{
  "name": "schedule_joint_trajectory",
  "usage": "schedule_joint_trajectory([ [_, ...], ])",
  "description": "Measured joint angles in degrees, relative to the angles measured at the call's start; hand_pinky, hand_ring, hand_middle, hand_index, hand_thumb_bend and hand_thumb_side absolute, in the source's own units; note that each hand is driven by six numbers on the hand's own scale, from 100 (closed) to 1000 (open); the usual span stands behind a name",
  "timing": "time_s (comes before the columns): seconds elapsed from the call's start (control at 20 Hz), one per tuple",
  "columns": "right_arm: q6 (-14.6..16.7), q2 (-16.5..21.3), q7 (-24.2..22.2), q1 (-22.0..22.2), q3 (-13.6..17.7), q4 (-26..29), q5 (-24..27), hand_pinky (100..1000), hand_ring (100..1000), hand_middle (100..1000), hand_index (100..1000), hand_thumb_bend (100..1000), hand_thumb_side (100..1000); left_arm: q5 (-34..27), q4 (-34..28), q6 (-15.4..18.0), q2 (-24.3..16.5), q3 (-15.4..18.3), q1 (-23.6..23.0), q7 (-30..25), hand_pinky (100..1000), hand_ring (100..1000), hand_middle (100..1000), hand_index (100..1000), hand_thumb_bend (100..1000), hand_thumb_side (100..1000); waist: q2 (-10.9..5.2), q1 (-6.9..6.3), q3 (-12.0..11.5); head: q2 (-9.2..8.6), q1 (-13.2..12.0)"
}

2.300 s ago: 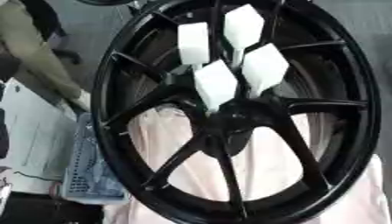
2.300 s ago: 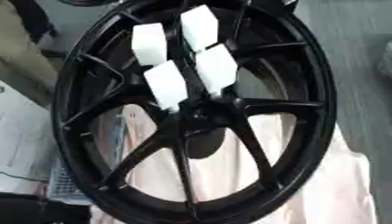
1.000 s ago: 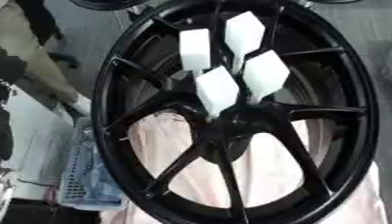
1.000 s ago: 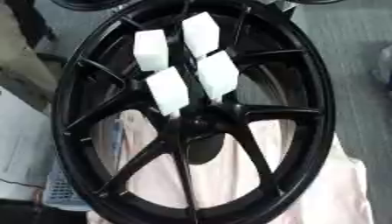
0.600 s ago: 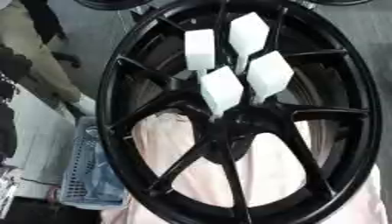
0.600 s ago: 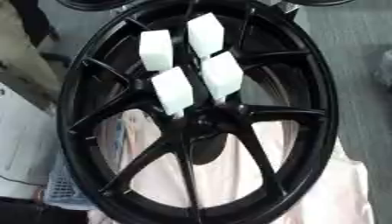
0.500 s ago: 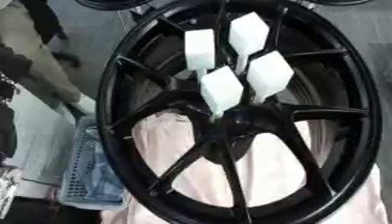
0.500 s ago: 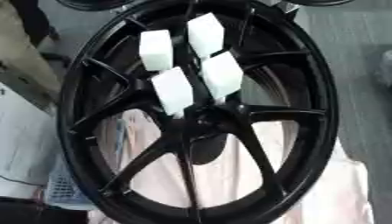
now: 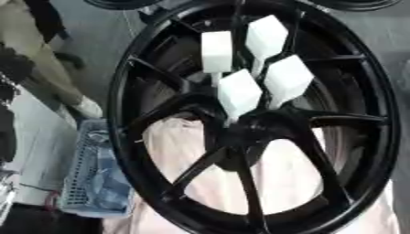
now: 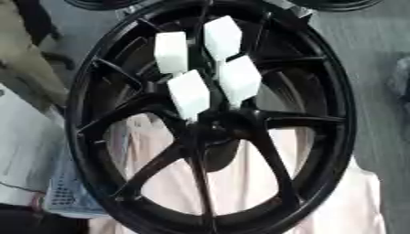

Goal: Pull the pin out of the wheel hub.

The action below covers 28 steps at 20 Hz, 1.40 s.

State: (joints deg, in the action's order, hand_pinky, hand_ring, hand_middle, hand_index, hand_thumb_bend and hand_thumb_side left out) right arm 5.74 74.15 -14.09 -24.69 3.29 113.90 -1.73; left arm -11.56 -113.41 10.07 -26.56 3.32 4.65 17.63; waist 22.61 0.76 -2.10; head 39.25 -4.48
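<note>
I see a black wheel [image 9: 352,137] filling my view, its spokes meeting at the wheel hub [image 9: 240,132] near the middle, with pale pink cloth [image 9: 280,183] showing through the gaps below. 4 white block-headed pins [image 9: 239,93] stand up from the hub on thin stems, clustered just on the far side of its centre. I judge them light and stiff, the blocks smooth-sided, while the wheel looks heavy enough to stay put as I pull. I would take the nearest pin by its white block, thumb and fingers on opposite faces, and draw straight along the stem so it does not bind. Neither robot hand shows in either view, so I cannot tell their state, nor how far they lie from the pins. A perforated basket [image 9: 96,183] sits at the left.
</note>
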Motion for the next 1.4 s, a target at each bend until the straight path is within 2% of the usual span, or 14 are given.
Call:
schedule_joint_trajectory([
  [0.3, 0.97, 1.01, -7.31, -5.90, -4.36, 0.02, -0.97, 853, 842, 828, 854, 100, 339, -0.04, 0.00, 0.03, -0.80, -0.57, 0.58, -0.62, 855, 742, 645, 757, 100, 843, 0.00, 0.62, -0.81, -0.15, 0.96],
  [0.7, 0.14, 0.53, -14.79, -14.03, -10.70, 0.02, -2.67, 852, 846, 832, 857, 116, 365, -0.06, 0.00, -0.14, -1.43, -1.00, 0.99, -1.18, 855, 753, 646, 757, 100, 845, 0.01, 1.31, -1.51, -0.57, 2.13],
  [1.1, -1.17, -3.05, -20.76, -21.47, -17.07, 0.03, -3.69, 850, 846, 835, 858, 108, 397, -0.07, 0.00, -0.29, -1.76, -1.28, 1.04, -1.46, 855, 756, 647, 757, 100, 845, 0.06, 1.66, -1.85, -0.59, 2.56],
  [1.4, -3.31, -5.69, -23.86, -25.34, -20.24, 0.03, -3.75, 850, 847, 838, 859, 111, 403, -0.13, 0.00, -0.25, -1.80, -1.36, 1.07, -1.73, 855, 757, 650, 758, 100, 845, 0.15, 1.75, -1.98, -0.68, 2.53],
])
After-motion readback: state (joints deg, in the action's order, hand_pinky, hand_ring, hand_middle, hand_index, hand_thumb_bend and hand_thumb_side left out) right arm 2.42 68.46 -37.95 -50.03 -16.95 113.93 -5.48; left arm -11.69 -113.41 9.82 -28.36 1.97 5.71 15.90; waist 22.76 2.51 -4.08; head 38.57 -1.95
